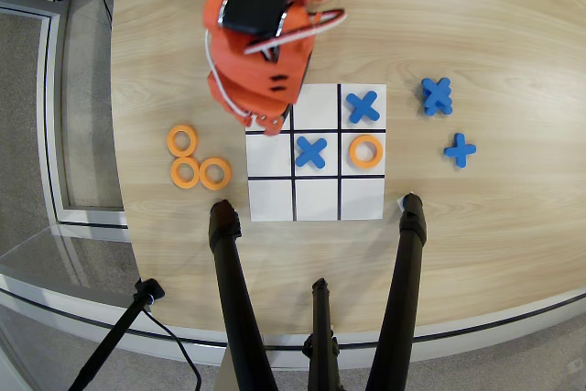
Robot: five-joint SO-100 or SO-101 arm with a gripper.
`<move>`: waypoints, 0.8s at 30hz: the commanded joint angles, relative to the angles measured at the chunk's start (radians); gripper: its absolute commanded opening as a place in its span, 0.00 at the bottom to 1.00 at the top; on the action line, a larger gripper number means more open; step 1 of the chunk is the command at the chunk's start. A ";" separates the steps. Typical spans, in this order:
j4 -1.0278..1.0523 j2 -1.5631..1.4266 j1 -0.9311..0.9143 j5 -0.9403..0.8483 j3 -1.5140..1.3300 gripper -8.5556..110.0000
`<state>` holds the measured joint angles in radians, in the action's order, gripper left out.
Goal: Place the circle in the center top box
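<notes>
Pale wood grain covers the surface (513,226), which fills most of the overhead view, with grey floor showing past its left and near edges. Over its far-left part hangs the orange arm (261,34), its bulk hiding the far-left cell of the white nine-cell grid (316,199). At the arm's near end the gripper (265,123) points down over the left column of the grid — whether its tips are spread or pressed together cannot be told. Three dark tripod legs (233,299) rise from the near edge. The center top box (316,105) lies bare on the far row. Blue crosses sit in the far-right cell (363,106) and the central cell (311,152); an orange ring (366,150) fills the middle-right cell. Left of the grid, three orange circles (184,141) cluster on the wood — untouched.
</notes>
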<state>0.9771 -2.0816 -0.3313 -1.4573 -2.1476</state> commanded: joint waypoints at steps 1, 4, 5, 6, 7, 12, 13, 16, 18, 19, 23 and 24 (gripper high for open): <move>-0.035 0.094 -0.034 0.003 0.109 0.15; -0.044 0.206 -0.058 0.003 0.202 0.17; -0.046 0.241 -0.064 0.003 0.235 0.17; -0.048 0.281 -0.072 0.008 0.270 0.17; -0.051 0.314 -0.077 0.012 0.301 0.17; -0.051 0.456 -0.094 0.025 0.426 0.18; -0.051 0.483 -0.095 0.029 0.451 0.18; -0.051 0.560 -0.098 0.049 0.523 0.18; -0.051 0.615 -0.098 0.060 0.569 0.18; -0.058 0.643 -0.098 0.066 0.591 0.18; -0.080 0.747 -0.098 0.081 0.661 0.18; -0.087 0.762 -0.098 0.081 0.664 0.18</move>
<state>0.9066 -1.3392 -0.4249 -1.3806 -1.5386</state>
